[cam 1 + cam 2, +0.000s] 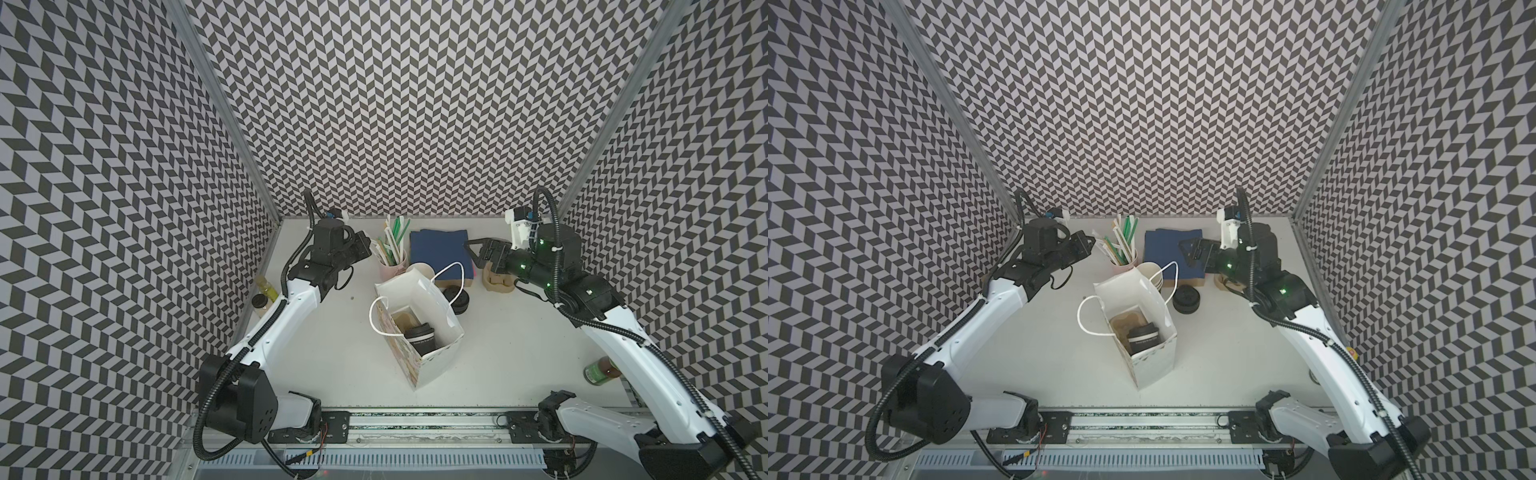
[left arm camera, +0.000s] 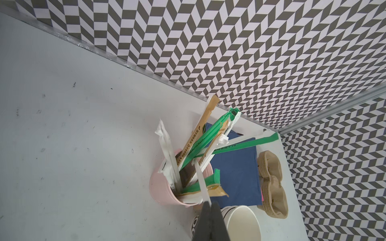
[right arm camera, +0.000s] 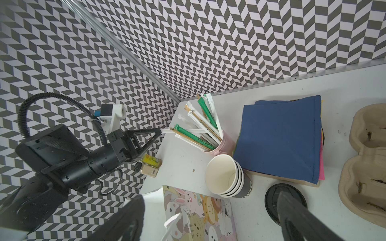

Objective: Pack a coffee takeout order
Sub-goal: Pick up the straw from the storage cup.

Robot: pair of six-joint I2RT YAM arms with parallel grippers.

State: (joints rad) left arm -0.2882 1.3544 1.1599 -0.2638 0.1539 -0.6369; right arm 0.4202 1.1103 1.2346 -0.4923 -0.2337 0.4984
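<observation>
A white paper bag (image 1: 432, 307) with cartoon animals on its side stands open mid-table. Inside it, a dark paper cup with a black lid (image 1: 419, 334) sits in a tan pulp carrier (image 1: 401, 322). Navy-blue napkins (image 1: 436, 249) lie stacked at the back. My left gripper (image 2: 210, 205) is shut on a white wrapped straw (image 2: 200, 181) that sticks out of the pink cup (image 2: 165, 189); the right wrist view shows that grip from the side (image 3: 160, 131). My right gripper (image 3: 211, 196) hangs open by the napkins, holding nothing.
A stack of lidless cups (image 3: 225, 177) stands between the bag and the pink cup. Black lids (image 3: 284, 200) lie in front of the napkins, and a stack of pulp carriers (image 3: 365, 156) right of the napkins. Small bottles (image 1: 266, 295) stand at the left wall, and a green can (image 1: 600, 372) lies at the right.
</observation>
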